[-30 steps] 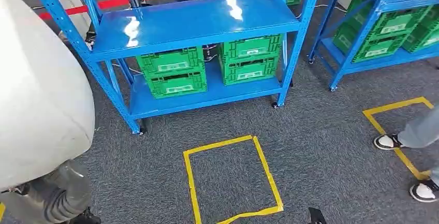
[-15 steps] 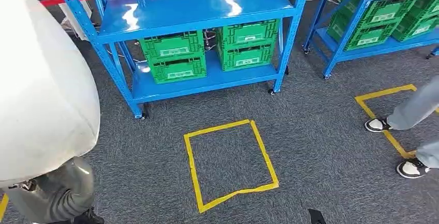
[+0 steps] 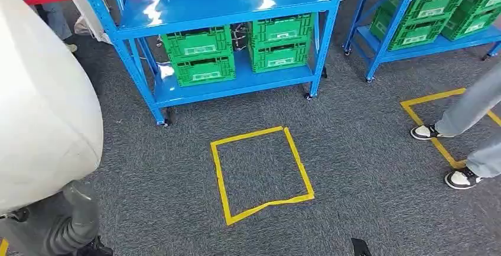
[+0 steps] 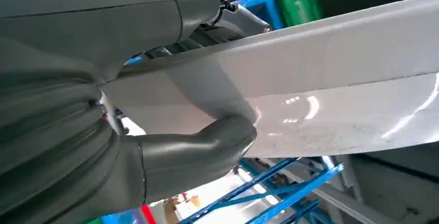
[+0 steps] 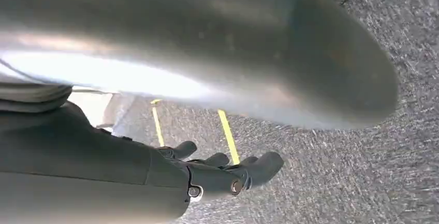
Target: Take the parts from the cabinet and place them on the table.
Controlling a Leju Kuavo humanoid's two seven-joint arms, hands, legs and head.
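Your left hand (image 4: 171,151) gripped the large white part (image 4: 331,89), thumb pressed against its glossy face; its long axis ran away from the wrist. In the head view the part (image 3: 41,108) sat at your left. Your right hand (image 5: 217,175) hung empty, fingers apart, above grey carpet (image 3: 366,167).

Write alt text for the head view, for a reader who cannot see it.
A large white part fills the left of the view, above grey carpet with a yellow tape rectangle in the middle. Beyond stands a blue shelf rack with four green crates stacked in pairs on its lower shelf. A person's legs and black-and-white shoes stand on the right.
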